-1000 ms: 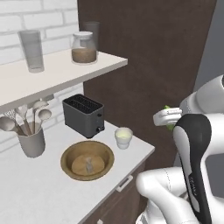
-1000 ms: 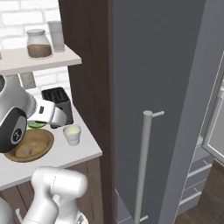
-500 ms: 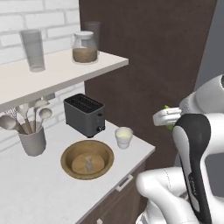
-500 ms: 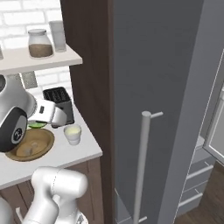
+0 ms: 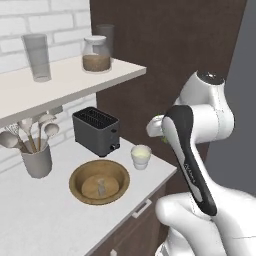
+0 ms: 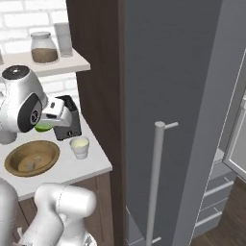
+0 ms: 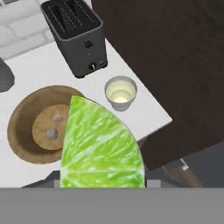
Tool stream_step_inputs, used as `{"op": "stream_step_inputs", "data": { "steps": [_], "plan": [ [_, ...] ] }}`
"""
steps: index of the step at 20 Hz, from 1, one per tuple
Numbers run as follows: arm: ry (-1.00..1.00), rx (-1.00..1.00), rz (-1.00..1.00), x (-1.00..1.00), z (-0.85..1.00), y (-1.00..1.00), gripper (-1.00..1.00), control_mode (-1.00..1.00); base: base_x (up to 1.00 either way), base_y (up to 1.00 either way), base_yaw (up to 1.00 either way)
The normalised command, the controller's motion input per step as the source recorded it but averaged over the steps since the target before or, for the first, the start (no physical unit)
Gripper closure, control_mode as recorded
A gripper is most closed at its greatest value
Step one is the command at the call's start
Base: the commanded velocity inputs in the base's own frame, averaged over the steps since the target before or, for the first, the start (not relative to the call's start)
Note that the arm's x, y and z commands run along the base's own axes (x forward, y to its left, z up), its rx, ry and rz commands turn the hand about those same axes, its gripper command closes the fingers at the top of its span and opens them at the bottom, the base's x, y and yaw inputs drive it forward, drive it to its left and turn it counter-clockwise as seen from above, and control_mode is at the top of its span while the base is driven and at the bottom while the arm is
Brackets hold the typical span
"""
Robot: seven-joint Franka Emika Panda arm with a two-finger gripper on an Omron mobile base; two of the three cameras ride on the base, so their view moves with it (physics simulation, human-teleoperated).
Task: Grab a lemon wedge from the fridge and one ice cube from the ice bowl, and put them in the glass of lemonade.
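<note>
My gripper is shut on the lemon wedge, a yellow-green slice that looms large in the hand view and hides the fingertips. It hangs above the counter, near the front right of the toaster. Below it stands the glass of lemonade, a short whitish cup at the counter's right end. Left of the cup lies the brown wooden ice bowl with two pale ice cubes on its bottom. The tall grey fridge stands to the right.
A black toaster stands behind the bowl and cup. A grey utensil holder is at the counter's left. A shelf above carries a tumbler and a jar. A dark cabinet wall separates the counter from the fridge's long handle.
The arm has swung left from the fridge side toward the counter, carrying the wedge to a spot over the area by the cup. Bowl, cup and toaster have not moved.
</note>
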Motion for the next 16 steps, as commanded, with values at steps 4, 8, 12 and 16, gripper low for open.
{"op": "stream_step_inputs", "data": {
  "steps": [4, 8, 12, 16],
  "plan": [
    [0.07, -0.05, 0.14, 0.41, -0.78, 0.25, 1.00, -1.00, 0.00, 0.00, 0.00],
    [-0.07, -0.07, 0.08, 0.22, -0.97, 0.02, 1.00, -1.00, 0.00, 0.00, 0.00],
    [-0.08, -0.05, 0.01, 0.46, -0.67, -0.14, 1.00, -1.00, 0.00, 0.00, 0.00],
    [0.00, 0.00, 0.00, 0.70, -0.42, -0.04, 1.00, -1.00, 0.00, 0.00, 0.00]
  ]
}}
